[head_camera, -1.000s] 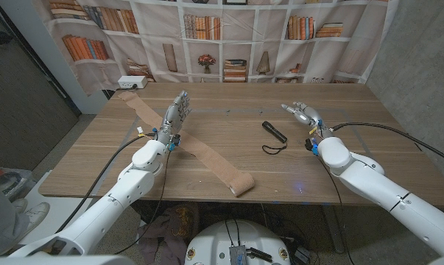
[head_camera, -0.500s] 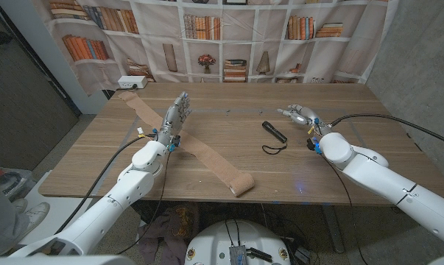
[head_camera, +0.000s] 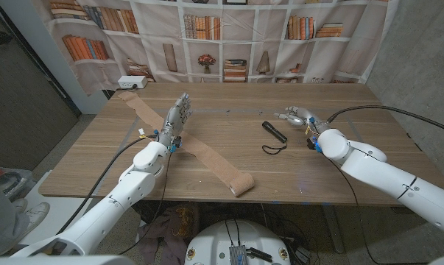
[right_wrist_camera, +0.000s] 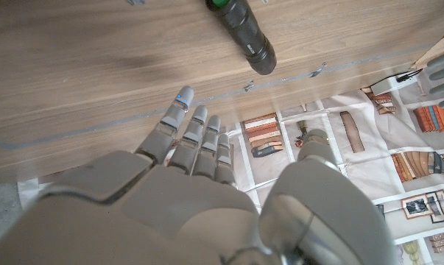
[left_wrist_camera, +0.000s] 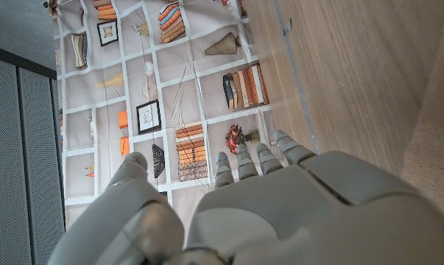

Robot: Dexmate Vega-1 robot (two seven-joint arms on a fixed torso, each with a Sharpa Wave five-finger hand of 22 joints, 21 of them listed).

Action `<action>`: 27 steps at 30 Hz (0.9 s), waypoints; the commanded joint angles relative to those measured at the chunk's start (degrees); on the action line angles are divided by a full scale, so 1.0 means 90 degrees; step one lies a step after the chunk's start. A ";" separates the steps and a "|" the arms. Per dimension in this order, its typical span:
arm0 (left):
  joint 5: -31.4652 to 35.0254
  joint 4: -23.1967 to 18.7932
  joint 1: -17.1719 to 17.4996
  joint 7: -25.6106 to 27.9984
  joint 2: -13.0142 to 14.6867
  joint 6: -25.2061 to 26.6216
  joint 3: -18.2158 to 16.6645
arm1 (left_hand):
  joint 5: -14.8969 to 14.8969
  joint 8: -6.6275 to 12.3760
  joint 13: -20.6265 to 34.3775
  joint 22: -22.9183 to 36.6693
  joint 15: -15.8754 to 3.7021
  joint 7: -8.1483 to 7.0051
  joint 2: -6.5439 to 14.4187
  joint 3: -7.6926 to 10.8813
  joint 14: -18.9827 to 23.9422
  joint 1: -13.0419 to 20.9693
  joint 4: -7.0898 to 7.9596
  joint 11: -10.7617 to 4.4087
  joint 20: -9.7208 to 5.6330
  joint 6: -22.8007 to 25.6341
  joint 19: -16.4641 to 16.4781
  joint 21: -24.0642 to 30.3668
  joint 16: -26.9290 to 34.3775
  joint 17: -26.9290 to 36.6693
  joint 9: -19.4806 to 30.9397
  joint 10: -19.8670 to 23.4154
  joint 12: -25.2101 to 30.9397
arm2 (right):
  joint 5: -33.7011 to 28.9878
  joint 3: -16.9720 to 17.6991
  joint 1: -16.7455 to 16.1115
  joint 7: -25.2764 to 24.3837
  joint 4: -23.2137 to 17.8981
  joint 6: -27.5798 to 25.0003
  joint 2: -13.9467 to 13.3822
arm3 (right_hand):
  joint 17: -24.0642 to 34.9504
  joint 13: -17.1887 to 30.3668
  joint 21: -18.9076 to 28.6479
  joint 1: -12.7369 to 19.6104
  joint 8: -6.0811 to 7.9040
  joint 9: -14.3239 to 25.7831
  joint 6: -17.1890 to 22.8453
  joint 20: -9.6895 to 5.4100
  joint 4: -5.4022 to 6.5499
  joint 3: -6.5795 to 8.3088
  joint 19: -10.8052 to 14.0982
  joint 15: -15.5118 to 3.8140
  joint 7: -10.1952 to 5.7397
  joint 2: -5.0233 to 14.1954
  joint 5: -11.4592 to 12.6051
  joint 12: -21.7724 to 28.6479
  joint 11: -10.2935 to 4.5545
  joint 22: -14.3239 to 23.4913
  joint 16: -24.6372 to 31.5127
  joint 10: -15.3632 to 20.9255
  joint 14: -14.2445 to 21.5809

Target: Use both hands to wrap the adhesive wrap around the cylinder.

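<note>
Both hands empty, fingers spread: right hand should have closed squarely on the cylinder at its 9 o'clock; left hand stood over the wrap.

White glossy arms, black cables, blue wrist accents, grey segmented left hand and right hand.

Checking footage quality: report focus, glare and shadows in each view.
Head view: sharp, evenly lit, soft shadow beside the black cylinder. Left wrist view: left hand close and slightly soft, backdrop clear. Right wrist view: right hand slightly soft, cylinder crisp, broad shadow on the table.
</note>
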 commanded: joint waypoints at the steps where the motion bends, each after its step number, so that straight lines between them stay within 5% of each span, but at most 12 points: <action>1: 0.0044 0.0016 -0.0006 0.0029 -0.0020 0.0015 0.0038 | 0.0018 0.0027 0.0025 0.0024 -0.0009 -0.0024 0.0036 -0.0020 -0.0040 0.0033 -0.0013 -0.0001 0.0022 0.0031 -0.0050 -0.0005 0.0060 0.0031 0.0025 0.0017 -0.0003 | -0.0805 -0.0536 0.0380 0.0345 -0.0196 -0.0584 -0.0136 | 0.0038 0.0023 0.0050 0.0074 0.0004 0.0019 -0.0024 -0.0015 -0.0023 0.0038 0.0070 -0.0499 0.0151 0.0014 -0.0015 0.0074 0.0017 0.0048 0.0031 0.0062 0.0087; 19: 0.0070 -0.0031 0.0089 0.0093 -0.0054 -0.0022 0.0065 | 0.0013 0.0050 0.0026 0.0024 -0.0005 -0.0019 0.0032 -0.0041 -0.0051 0.0024 -0.0011 0.0004 0.0027 0.0114 -0.0059 -0.0007 0.0058 0.0032 0.0025 0.0026 -0.0006 | -0.1974 -0.1207 0.0802 0.0915 -0.0216 -0.1197 -0.0081 | 0.0091 0.0064 0.0110 0.0074 0.0110 0.0040 0.0230 -0.0047 -0.0015 0.0029 0.0079 -0.0469 0.0306 0.0004 -0.0020 0.0193 0.0124 0.0102 0.0105 0.0299 0.0334; 27: 0.0068 0.0006 0.0073 0.0093 -0.0102 -0.0026 0.0094 | 0.0011 0.0096 0.0026 0.0024 -0.0008 0.0013 0.0032 -0.0056 -0.0046 0.0018 -0.0010 0.0008 0.0031 0.0265 -0.0062 -0.0006 0.0061 0.0033 0.0025 0.0071 0.0006 | -0.2477 -0.1358 0.0751 0.0874 -0.0286 -0.1451 -0.0018 | 0.0136 0.0100 0.0326 0.0133 0.0240 0.0058 0.0580 -0.0176 -0.0030 0.0051 0.0390 -0.0672 0.0231 0.0027 -0.0011 0.0357 0.0026 0.0197 0.0282 0.0669 0.0856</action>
